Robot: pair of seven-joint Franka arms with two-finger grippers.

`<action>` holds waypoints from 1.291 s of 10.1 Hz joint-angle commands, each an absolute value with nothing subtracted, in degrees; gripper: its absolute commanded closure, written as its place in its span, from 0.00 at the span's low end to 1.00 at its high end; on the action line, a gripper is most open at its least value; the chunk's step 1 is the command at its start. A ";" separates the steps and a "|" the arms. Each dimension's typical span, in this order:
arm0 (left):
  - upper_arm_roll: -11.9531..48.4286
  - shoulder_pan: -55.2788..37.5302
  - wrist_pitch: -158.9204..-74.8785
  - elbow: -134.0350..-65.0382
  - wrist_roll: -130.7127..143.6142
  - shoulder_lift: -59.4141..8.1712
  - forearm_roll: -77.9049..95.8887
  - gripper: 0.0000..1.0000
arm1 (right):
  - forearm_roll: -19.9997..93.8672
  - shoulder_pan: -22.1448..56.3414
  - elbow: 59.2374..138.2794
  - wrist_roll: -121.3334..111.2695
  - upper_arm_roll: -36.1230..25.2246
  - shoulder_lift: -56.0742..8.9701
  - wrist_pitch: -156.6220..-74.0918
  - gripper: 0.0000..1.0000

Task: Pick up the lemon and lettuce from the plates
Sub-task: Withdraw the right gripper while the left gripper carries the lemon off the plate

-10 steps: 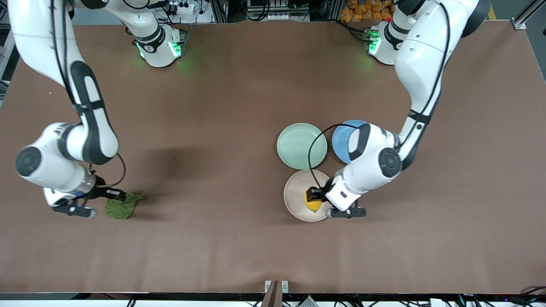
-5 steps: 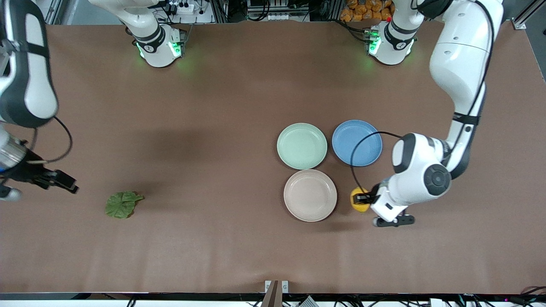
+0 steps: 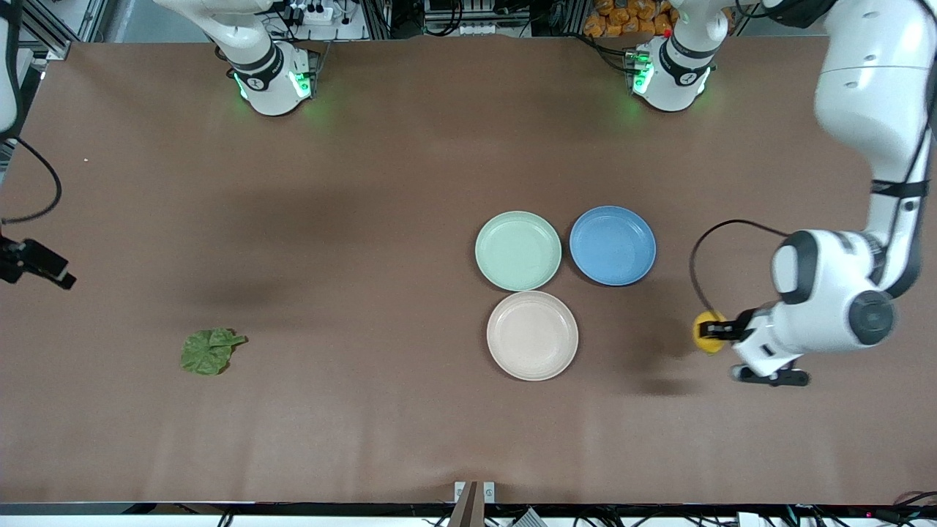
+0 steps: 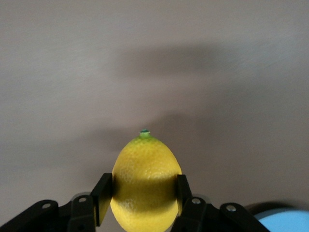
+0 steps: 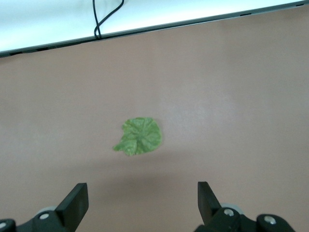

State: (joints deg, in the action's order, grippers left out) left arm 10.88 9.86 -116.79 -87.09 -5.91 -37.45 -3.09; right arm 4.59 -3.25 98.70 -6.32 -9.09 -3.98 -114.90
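My left gripper [image 3: 716, 331] is shut on the yellow lemon [image 3: 707, 331], held over bare table toward the left arm's end, clear of the plates. In the left wrist view the black pads [image 4: 103, 194] press both sides of the lemon [image 4: 146, 179], whose green tip points away. The lettuce [image 3: 211, 351] lies flat on the table toward the right arm's end. My right gripper [image 3: 35, 262] hangs open and empty at that end's edge; its wrist view shows the lettuce [image 5: 139, 136] off past the spread fingers [image 5: 73, 203]. The mint plate [image 3: 518, 250] and the beige plate [image 3: 532, 335] are both empty.
An empty blue plate [image 3: 613, 245] sits beside the mint plate, and its edge shows in the left wrist view [image 4: 285, 223]. The table's edge and a black cable [image 5: 104, 14] lie past the lettuce in the right wrist view. Both arm bases stand along the robots' side of the table.
The left gripper carried the lemon off the beige plate and out toward the left arm's end. The right gripper let go of the lettuce, opened wide and drew up and away from it.
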 commanded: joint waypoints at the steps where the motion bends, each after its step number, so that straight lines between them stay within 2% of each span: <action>1: 11.51 15.62 -116.63 -92.98 -14.12 -33.58 -6.93 1.00 | 0.01 -4.48 100.46 -6.42 -5.90 1.74 -109.02 0.00; 5: 11.60 19.60 -118.64 -93.16 -18.63 -36.46 -9.76 1.00 | -0.17 -4.39 99.33 -6.77 -4.75 3.08 -106.70 0.00; 6: 11.60 19.69 -118.74 -92.99 -18.55 -37.00 -9.67 0.92 | -0.18 -4.31 99.23 -6.77 -4.75 3.16 -106.70 0.00; 7: 11.60 19.69 -118.74 -92.90 -18.20 -37.35 -9.58 0.23 | -0.35 -4.39 99.23 -6.85 -4.75 3.16 -106.70 0.00; 8: 11.69 19.51 -118.91 -92.73 -18.19 -37.44 -9.67 0.00 | -1.13 -4.39 98.79 -6.77 -4.66 3.16 -106.70 0.00; 13: 13.09 17.49 -118.92 -90.62 -11.17 -36.12 -8.62 0.00 | -1.58 -4.31 98.17 -6.50 -4.22 2.90 -106.70 0.00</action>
State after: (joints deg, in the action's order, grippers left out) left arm 12.54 18.15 -119.15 -90.52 -13.33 -37.12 -8.15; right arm -0.55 -3.31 98.05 -6.32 -5.40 2.18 -106.94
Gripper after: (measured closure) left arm 0.000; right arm 0.000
